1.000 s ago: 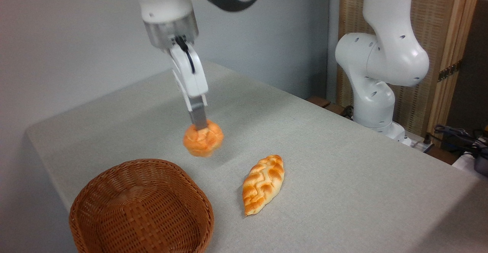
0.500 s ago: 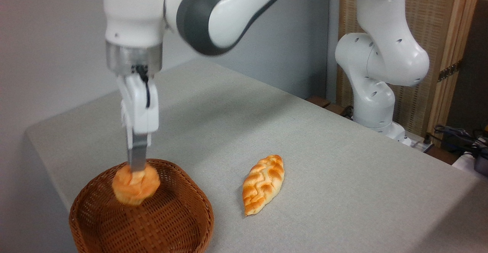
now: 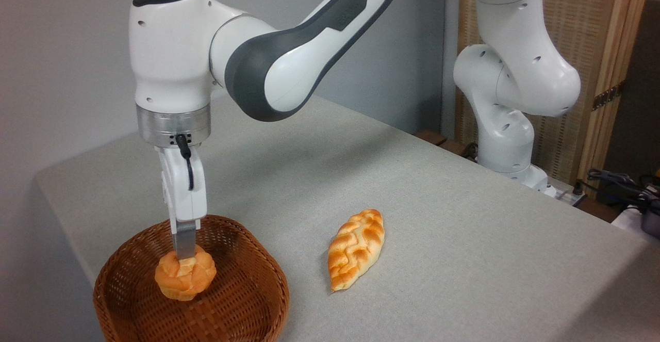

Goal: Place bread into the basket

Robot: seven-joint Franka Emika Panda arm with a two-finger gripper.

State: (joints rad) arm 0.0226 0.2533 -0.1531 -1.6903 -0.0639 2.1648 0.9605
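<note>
A: Lower now than half a second back: the gripper (image 3: 184,255) has sunk straight down with the bun (image 3: 185,278), so the bun sits deeper inside the basket (image 3: 247,300) than it did. Two seconds back it was off to the right, over bare table, far of the basket.

B: How is the claw holding it?

A: It is pinching the bun from above. One metal finger (image 3: 184,243) shows, pressed into the top of the bun; the other is hidden behind it. The bun hangs right under the fingertips, touching them.

B: Is it down on the basket floor?

A: I cannot tell. It is below the rim, over the middle-left of the bowl, but whether its underside touches the weave is not clear.

B: Which way does it point?

A: It is round, so it has no real long axis. Its knotted, lobed top faces up toward the claw.

B: And further out?

A: The basket stands at the near left corner of the table (image 3: 464,239). A braided loaf (image 3: 356,248) lies to its right, apart from it, with its long axis running from near-left to far-right. The arm's base (image 3: 508,141) stands at the far right.
</note>
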